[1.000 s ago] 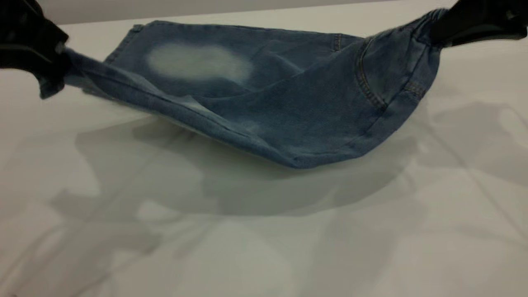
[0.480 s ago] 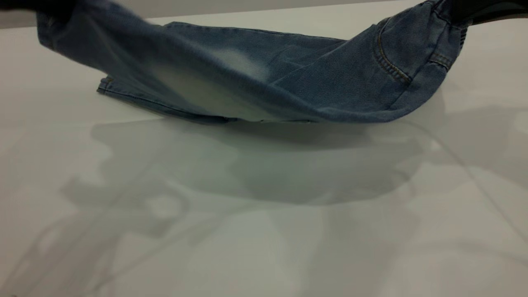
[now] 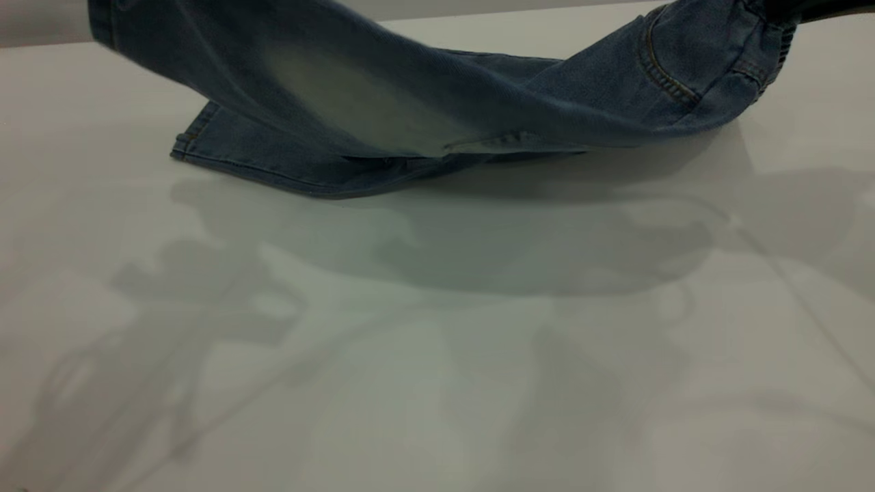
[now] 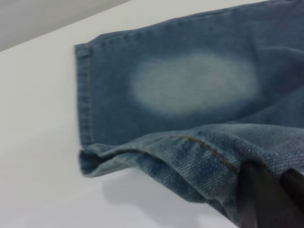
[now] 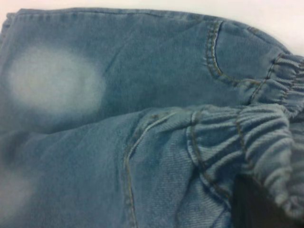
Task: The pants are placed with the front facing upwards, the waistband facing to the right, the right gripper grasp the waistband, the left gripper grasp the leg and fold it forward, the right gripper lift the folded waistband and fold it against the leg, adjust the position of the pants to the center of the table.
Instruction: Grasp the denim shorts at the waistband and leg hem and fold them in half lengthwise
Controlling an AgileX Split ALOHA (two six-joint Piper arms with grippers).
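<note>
White table (image 3: pixel 437 383) fills the exterior view, and on it the pants (image 3: pixel 424 116) hang between my two pincers: the near leg is raised high off to the left, the far leg lies flat below it, and my right gripper (image 3: pixel 813 8) is only a dark sliver at the waistband (image 3: pixel 765 41). Compared with a second ago the near leg has gone from low and stretched to lifted over the far leg, so I judge the first fold half done; the waistband fold and centring remain. From my left wrist, the left gripper (image 4: pixel 273 199) is clamped on the lifted leg, the far leg's pale knee patch (image 4: pixel 194 83) beyond it. From my right wrist, the ruched waistband bunches up close; I take it as pinched.
</note>
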